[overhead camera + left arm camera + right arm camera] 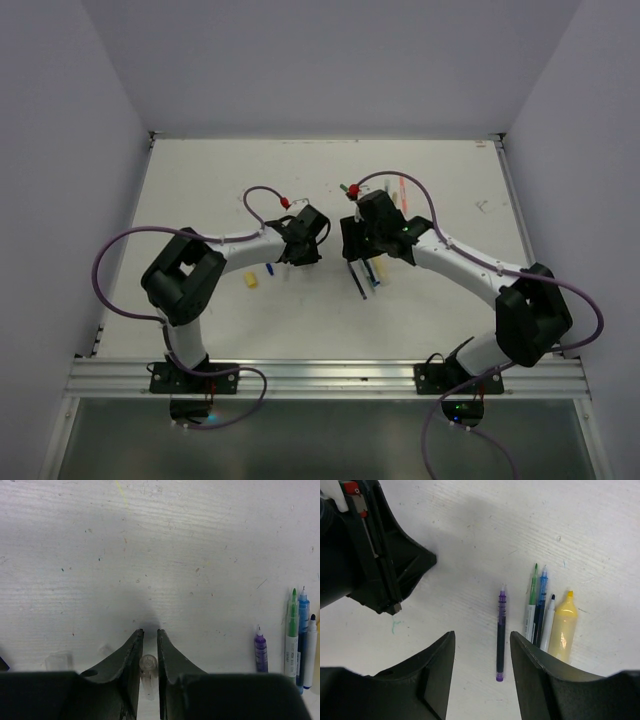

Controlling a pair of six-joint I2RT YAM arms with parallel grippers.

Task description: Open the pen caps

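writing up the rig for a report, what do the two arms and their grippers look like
Both the left arm and right arm have white links with black joint housings. A purple cable loops along each, with a small red part near the wrist. The left gripper and right gripper are matte black and tapered.

No text can be read anywhere; the green pen point(290, 640), at four o'clock in the left wrist view, bears only marks too small to read.
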